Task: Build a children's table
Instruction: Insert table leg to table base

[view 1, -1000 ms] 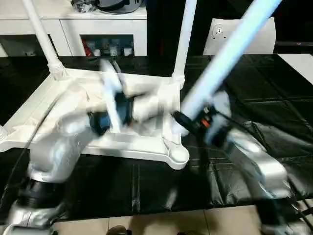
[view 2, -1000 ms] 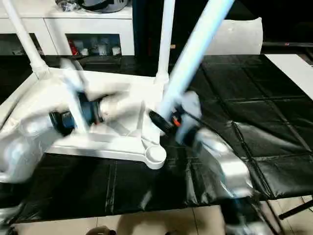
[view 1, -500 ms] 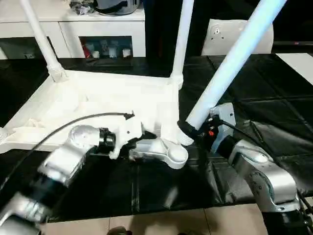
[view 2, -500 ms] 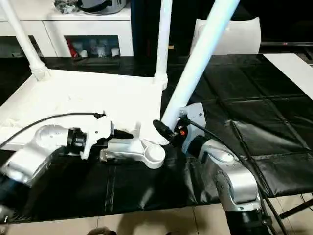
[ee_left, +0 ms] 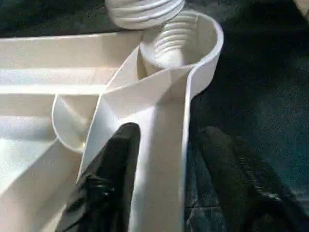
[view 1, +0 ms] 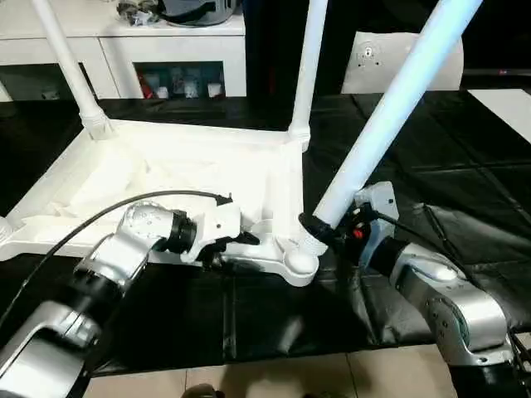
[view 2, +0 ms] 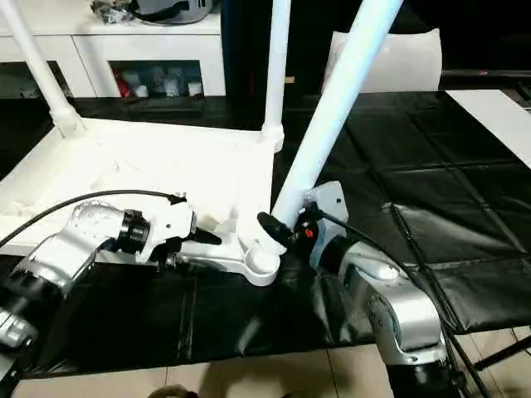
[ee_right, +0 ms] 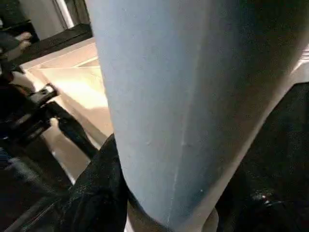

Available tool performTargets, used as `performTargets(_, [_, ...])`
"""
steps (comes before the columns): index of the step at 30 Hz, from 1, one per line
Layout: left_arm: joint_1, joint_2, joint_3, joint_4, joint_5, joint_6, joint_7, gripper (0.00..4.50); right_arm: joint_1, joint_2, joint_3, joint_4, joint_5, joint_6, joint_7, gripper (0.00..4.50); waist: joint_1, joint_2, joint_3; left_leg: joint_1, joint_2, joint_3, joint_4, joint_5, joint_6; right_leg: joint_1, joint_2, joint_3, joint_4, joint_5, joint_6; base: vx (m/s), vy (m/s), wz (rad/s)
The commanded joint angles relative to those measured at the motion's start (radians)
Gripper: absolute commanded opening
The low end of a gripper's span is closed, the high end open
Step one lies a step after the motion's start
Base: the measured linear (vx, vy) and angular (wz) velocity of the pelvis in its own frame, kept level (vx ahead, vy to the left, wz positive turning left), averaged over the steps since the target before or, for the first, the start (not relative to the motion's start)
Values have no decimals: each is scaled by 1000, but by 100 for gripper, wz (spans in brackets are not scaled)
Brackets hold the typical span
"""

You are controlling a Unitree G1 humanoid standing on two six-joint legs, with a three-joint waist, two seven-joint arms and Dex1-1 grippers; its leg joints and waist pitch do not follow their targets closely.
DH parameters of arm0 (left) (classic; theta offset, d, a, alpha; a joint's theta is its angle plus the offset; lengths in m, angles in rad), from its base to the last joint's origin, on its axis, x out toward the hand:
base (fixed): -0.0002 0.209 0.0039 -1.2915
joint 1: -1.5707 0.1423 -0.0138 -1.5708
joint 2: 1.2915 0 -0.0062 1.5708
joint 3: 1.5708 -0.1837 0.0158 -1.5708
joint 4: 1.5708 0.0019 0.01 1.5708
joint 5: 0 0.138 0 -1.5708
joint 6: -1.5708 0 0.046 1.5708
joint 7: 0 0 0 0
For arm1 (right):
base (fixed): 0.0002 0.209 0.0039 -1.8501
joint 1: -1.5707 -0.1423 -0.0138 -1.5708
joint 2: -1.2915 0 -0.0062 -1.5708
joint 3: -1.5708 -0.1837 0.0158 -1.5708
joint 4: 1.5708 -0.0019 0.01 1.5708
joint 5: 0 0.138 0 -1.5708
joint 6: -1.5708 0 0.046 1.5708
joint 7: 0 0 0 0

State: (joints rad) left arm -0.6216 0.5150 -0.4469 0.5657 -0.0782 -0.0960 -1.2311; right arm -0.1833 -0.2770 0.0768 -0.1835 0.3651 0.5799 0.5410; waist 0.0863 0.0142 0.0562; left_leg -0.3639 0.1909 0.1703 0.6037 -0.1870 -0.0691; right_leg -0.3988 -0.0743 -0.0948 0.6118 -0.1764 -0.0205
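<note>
The children's table top (view 1: 166, 166) lies upside down on a black mat, ribs up. Two white legs (view 1: 62, 58) (view 1: 309, 66) stand in its far corner sockets. My right gripper (view 1: 328, 228) is shut on the thin lower part of a third leg (view 1: 390, 108), which leans up to the right. That leg's threaded end (ee_left: 145, 7) hangs just over the near right corner socket (view 1: 299, 264). Beside that socket, my left gripper (ee_left: 171, 130) is closing across the near rim, one finger (ee_left: 111, 169) inside the wall and the other (ee_left: 227, 169) outside on the mat.
A white cabinet (view 1: 124, 41) with dark openings stands behind the table top. At the back right a white chair back stands. The black mat (view 1: 465, 166) stretches out to the right, and its near edge meets the tiled floor (view 1: 290, 377).
My left arm swung down from over the table top to the near rim, and its fingers are closing around it. The right gripper held the leg's end just over the near right socket.
</note>
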Motion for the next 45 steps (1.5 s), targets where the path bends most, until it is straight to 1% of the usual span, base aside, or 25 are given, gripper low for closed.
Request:
performTargets(1, [-25,-5,9,33,22,-28,-9,206,5,-1,2,-26,12,0,7,191,-2,16,-70,13,37,-16,-78,-247,-36,55,-76,60,-82,-272,-143,0,0,0])
performTargets(4, [-33,-8,7,61,34,-45,-12,197,6,-2,7,-26,9,-1,9,191,-1,15,-71,14,38,-17,-77,-241,-36,55,-77,60,-80,-261,-147,0,0,0])
performTargets(6, [-36,-10,7,75,39,-56,-14,165,6,-3,8,-26,8,-1,11,191,-1,14,-71,13,38,-16,-77,-242,-34,55,-77,61,-79,-251,-153,0,0,0])
performTargets(7, [-38,-12,8,82,42,-62,-15,158,5,-3,9,-26,8,-1,12,191,-2,12,-70,12,37,-15,-78,-240,-32,55,-77,61,-80,-254,-153,0,0,0])
performTargets(9, [-40,-15,10,93,46,-72,-17,155,5,-4,10,-25,8,-2,14,191,-1,13,-70,12,38,-15,-77,-236,-30,56,-78,61,-80,-257,-153,0,0,0])
performTargets(10, [-42,-17,12,101,48,-78,-20,132,4,-5,12,-25,8,2,15,191,0,10,-70,12,37,-15,-77,-236,-30,56,-78,61,-81,-261,-152,0,0,0])
performTargets(11, [-43,-18,14,106,50,-82,-23,121,4,-5,13,-26,8,4,15,191,0,11,-71,13,39,-15,-77,-236,-30,55,-79,61,-80,-265,-153,0,0,0])
performTargets(14, [-48,-22,16,124,57,-94,-28,111,2,-5,17,-25,10,10,16,191,0,11,-69,13,39,-15,-78,-243,-30,54,-80,61,-82,-279,-150,0,0,0])
performTargets(17, [-49,-24,16,133,63,-95,-29,76,2,-3,20,-26,12,15,16,191,0,11,-68,13,38,-15,-78,-246,-30,54,-79,61,-84,-294,-145,0,0,0])
performTargets(20, [-49,-27,14,141,71,-97,-27,66,2,-4,23,-28,11,21,17,191,1,11,-68,14,40,-16,-79,-250,-31,52,-80,61,-84,-302,-145,0,0,0])
performTargets(24, [-44,-29,19,147,74,-83,-19,29,-1,-13,37,-31,7,43,23,191,2,10,-67,14,39,-16,-79,-254,-31,53,-80,61,-86,-311,-142,0,0,0])
performTargets(28, [-19,-33,50,112,59,5,21,0,-10,2,35,-26,12,52,10,191,1,9,-65,15,39,-17,-81,-268,-33,51,-83,60,-89,-348,-136,0,0,0])
performTargets(29, [-4,-31,60,90,52,58,39,0,-15,10,29,-23,19,59,5,191,0,7,-66,10,39,-19,-82,-260,-34,57,-83,59,-88,-350,-131,0,0,0])
performTargets(30, [22,-32,82,53,38,137,74,0,-24,18,24,-17,23,62,-2,191,-3,7,-67,8,42,-20,-84,-250,-36,57,-84,60,-81,-325,-139,0,0,0])
performTargets(33, [39,-35,97,33,27,174,99,0,-29,20,25,-13,19,59,-6,191,-13,8,-67,9,38,-17,-80,-243,-32,56,-81,60,-80,-296,-155,0,0,0])
performTargets(34, [66,-31,108,-9,27,219,128,0,-33,22,27,-9,17,56,-8,191,-16,3,-67,9,35,-15,-79,-237,-25,56,-79,60,-82,-299,-155,0,0,0])
performTargets(35, [66,-31,108,-9,27,219,128,0,-33,22,27,-9,17,56,-8,191,-20,4,-67,4,36,-16,-79,-220,-20,60,-79,59,-79,-283,-159,0,0,0])
performTargets(36, [92,-30,118,-53,26,269,154,0,-37,25,27,-5,16,52,-9,191,-21,5,-67,6,35,-15,-78,-221,-18,58,-78,59,-81,-289,-156,0,0,0])
performTargets(37, [136,-32,136,-126,20,343,192,0,-46,28,28,3,10,43,-10,191,-27,0,-67,5,38,-15,-79,-211,-15,59,-77,60,-77,-270,-165,0,0,0])
performTargets(38, [162,-33,146,-172,17,384,210,0,-51,32,28,10,3,34,-13,191,-32,4,-68,6,42,-17,-79,-211,-15,60,-80,60,-71,-261,-176,0,0,0])
performTargets(39, [188,-36,151,-220,13,421,220,0,-56,36,27,16,-3,24,-18,191,-38,-6,-66,6,38,-13,-76,-211,-6,57,-77,60,-78,-284,-172,0,0,0])
performTargets(40, [211,-39,156,-267,13,455,229,0,-61,40,28,22,-10,15,-26,191,-39,-7,-64,4,35,-13,-76,-207,0,58,-77,59,-80,-301,-169,0,0,0])
performTargets(42, [234,-45,158,-313,14,468,244,0,-69,43,36,32,-33,-1,-47,191,-41,-2,-61,6,35,-12,-76,-214,4,51,-75,59,-87,-361,-151,0,0,0])
performTargets(43, [245,-39,151,-332,26,456,246,0,-74,45,46,39,-52,-26,-55,191,-42,-7,-61,8,34,-10,-75,-217,5,49,-74,60,-91,-376,-143,0,0,0])
performTargets(45, [259,-28,141,-354,39,457,249,0,-89,46,56,63,-70,-53,-57,191,-42,-6,-59,9,33,-11,-77,-232,4,47,-72,59,-93,-408,-126,0,0,0])
